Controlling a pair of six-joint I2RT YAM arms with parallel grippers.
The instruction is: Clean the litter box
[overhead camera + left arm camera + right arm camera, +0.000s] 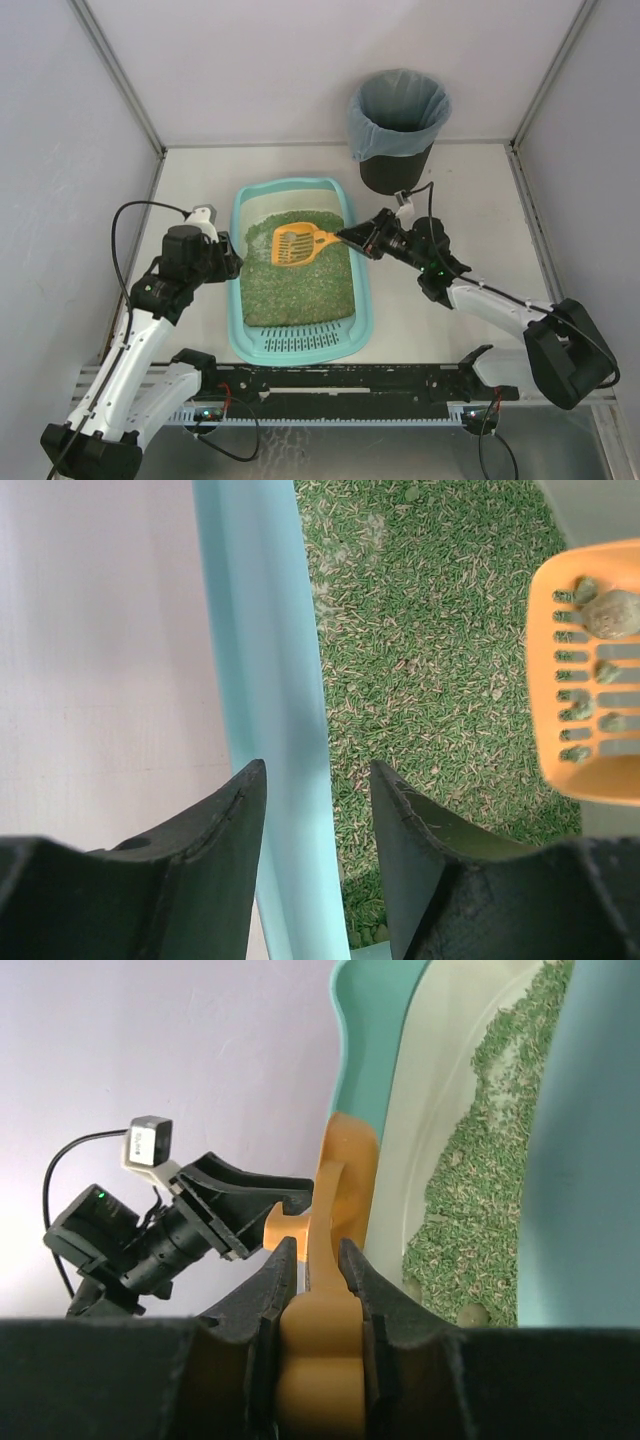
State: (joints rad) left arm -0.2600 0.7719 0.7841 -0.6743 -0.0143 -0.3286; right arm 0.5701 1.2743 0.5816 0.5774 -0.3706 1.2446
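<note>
Scoop with clumps in right hand above litter box.

right gripper: closed on the handle of the orange scoop.
orange scoop: to its left, head over the green litter.
litter box: beneath and left of it, grate end toward the arm bases.
left gripper: across the box, at its left rim.
black bin: just beyond the right gripper, bag-lined.
</note>
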